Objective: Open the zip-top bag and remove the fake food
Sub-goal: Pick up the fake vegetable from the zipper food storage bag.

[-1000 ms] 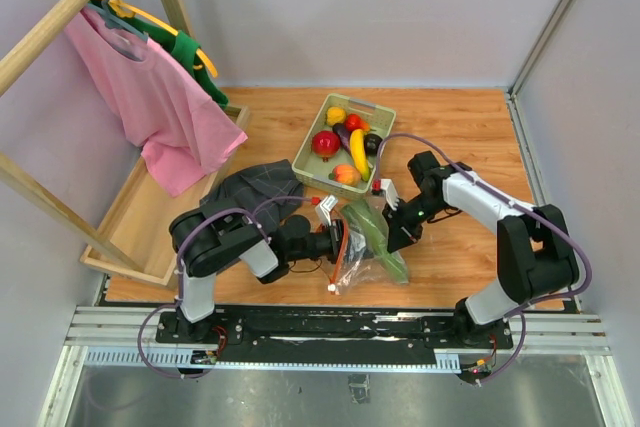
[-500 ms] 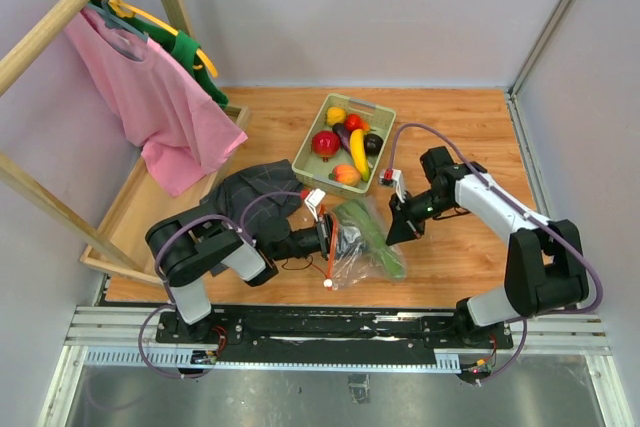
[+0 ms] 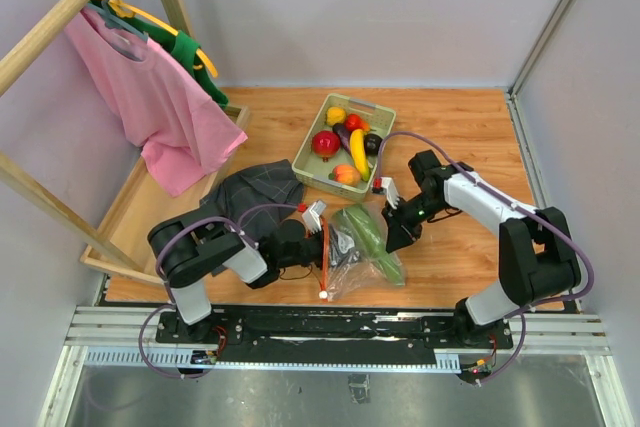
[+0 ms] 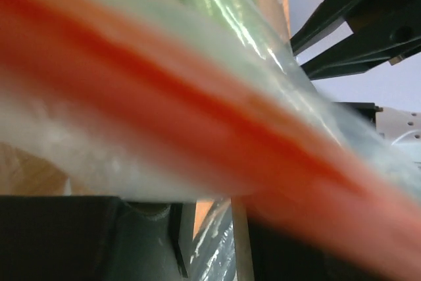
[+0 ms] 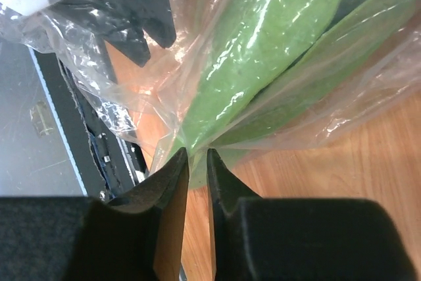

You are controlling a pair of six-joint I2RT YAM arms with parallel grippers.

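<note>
The tabletop (image 3: 470, 127) showed open wood to the right and far side, leaving room to pull outward. On its far middle the tray (image 3: 312, 132) held most of the toy food (image 3: 358, 152). The bag (image 3: 350, 259) lay near the arms, its long green piece (image 3: 372, 239) inside. The left fingers (image 3: 320, 244) met the orange strip (image 3: 326, 265) (their grip was blurred, so I could not tell). The right fingers (image 3: 392, 237) stood slightly parted at the bag's right edge, probably to grip and steady it.
</note>
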